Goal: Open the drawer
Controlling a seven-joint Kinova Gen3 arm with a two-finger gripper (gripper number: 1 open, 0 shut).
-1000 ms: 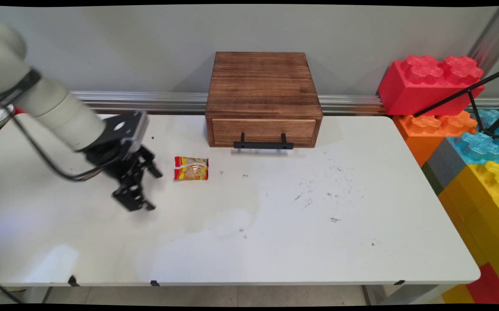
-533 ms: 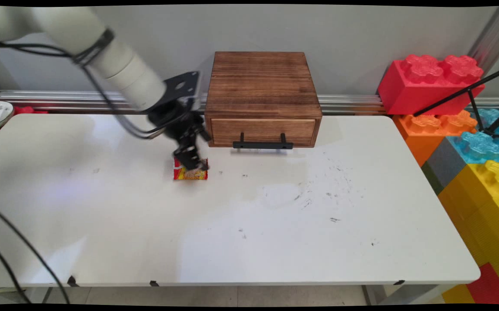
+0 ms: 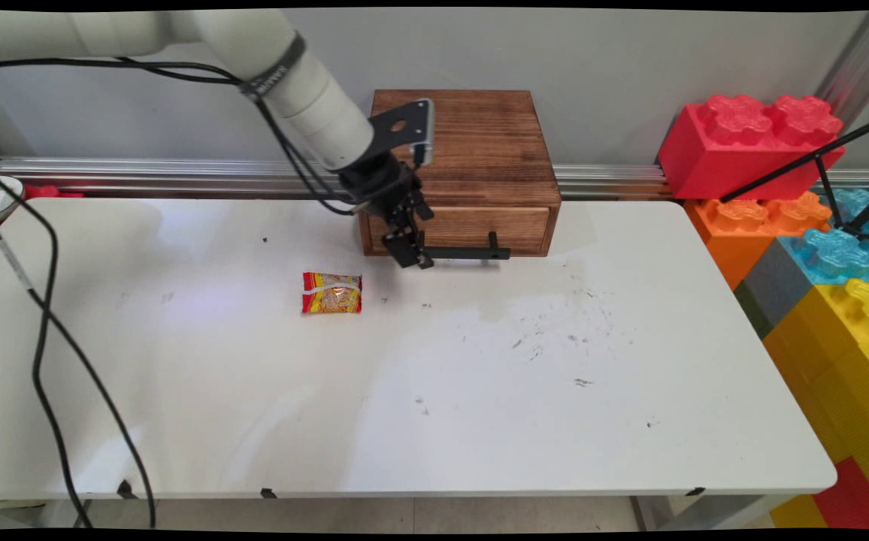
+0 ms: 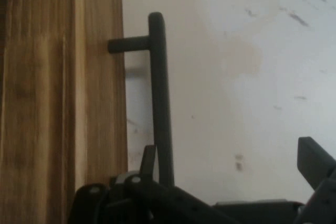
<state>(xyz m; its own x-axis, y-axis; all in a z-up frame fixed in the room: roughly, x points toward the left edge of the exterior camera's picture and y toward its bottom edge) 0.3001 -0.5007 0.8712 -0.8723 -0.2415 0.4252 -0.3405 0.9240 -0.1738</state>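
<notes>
A dark wooden box with one shut drawer stands at the back of the white table. Its black bar handle runs along the drawer front. My gripper is down at the handle's left end and open. In the hand view the handle runs between the two fingers. It sits close to one finger on the drawer side, while the other finger stands far off over the table. A red and yellow snack packet lies flat on the table to the gripper's left, apart from it.
Big toy bricks, red, orange, blue and yellow, are stacked off the table's right end, with a black tripod leg across them. Black cables hang over the table's left side. A metal rail runs along the wall.
The gripper has swept from the table's left side, passed over the snack packet, and come to the left end of the drawer handle. The packet has not moved.
</notes>
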